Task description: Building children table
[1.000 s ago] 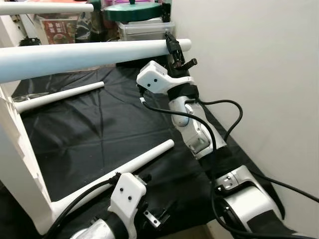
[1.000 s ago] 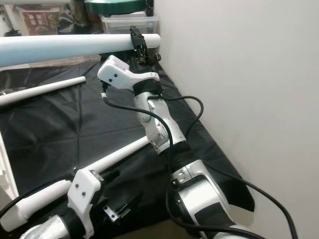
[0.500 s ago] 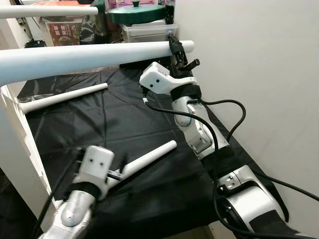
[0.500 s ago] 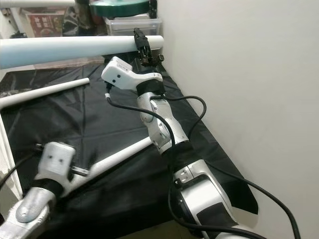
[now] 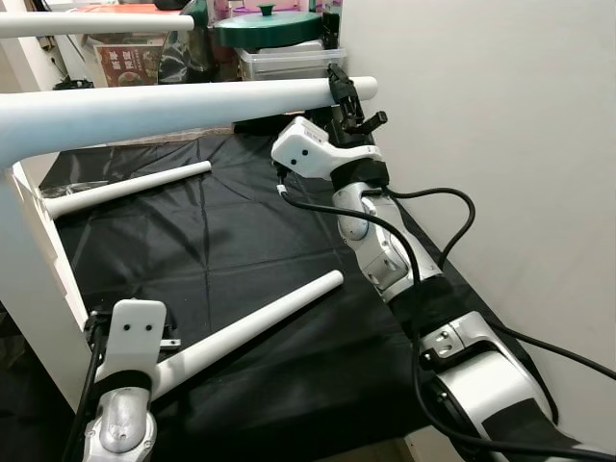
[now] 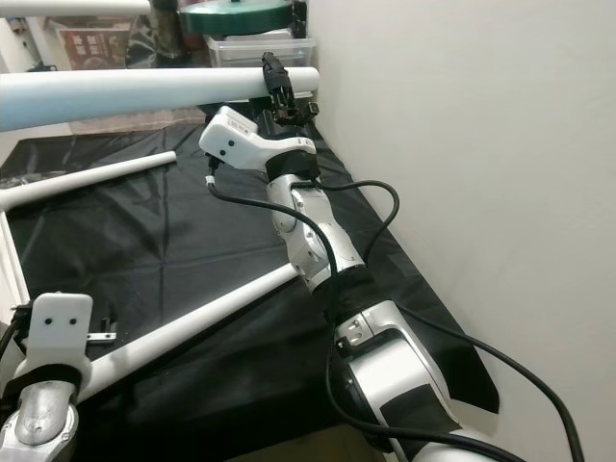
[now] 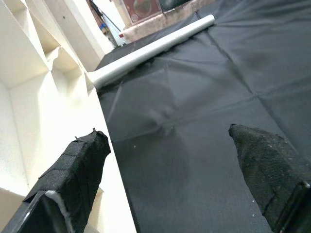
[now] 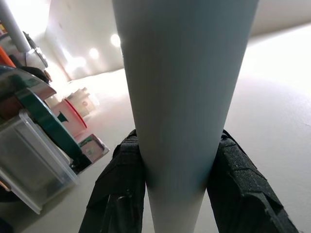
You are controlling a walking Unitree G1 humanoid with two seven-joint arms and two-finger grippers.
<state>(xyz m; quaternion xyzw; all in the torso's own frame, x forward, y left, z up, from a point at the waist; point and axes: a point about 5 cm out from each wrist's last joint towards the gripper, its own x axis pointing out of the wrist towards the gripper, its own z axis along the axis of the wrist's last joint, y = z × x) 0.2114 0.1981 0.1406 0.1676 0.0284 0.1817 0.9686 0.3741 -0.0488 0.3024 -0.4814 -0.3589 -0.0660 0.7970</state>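
The white table top (image 5: pixel 29 279) stands on its edge at the left. One long white leg (image 5: pixel 173 106) juts out from it to the right, and my right gripper (image 5: pixel 343 92) is shut on that leg near its tip; its fingers (image 8: pixel 121 194) press both sides of the leg (image 8: pixel 184 97). A lower leg (image 5: pixel 250 322) slants over the black sheet toward the table top. My left gripper (image 7: pixel 165 133) is open and holds nothing, low beside the table top's ribbed underside (image 7: pixel 39 87). Another leg (image 5: pixel 125 188) juts from the table top over the sheet further back.
A black sheet (image 5: pixel 221 241) covers the work table. A white wall (image 5: pixel 500 144) runs close along the right. A green-lidded pot (image 5: pixel 265 24), a clear plastic box (image 5: pixel 284 63) and other clutter stand at the back. Another white leg (image 5: pixel 87 21) sticks out at the top left.
My left arm has swung from the lower middle to the left, ending beside the table top. The right gripper has kept its hold on the upper leg.
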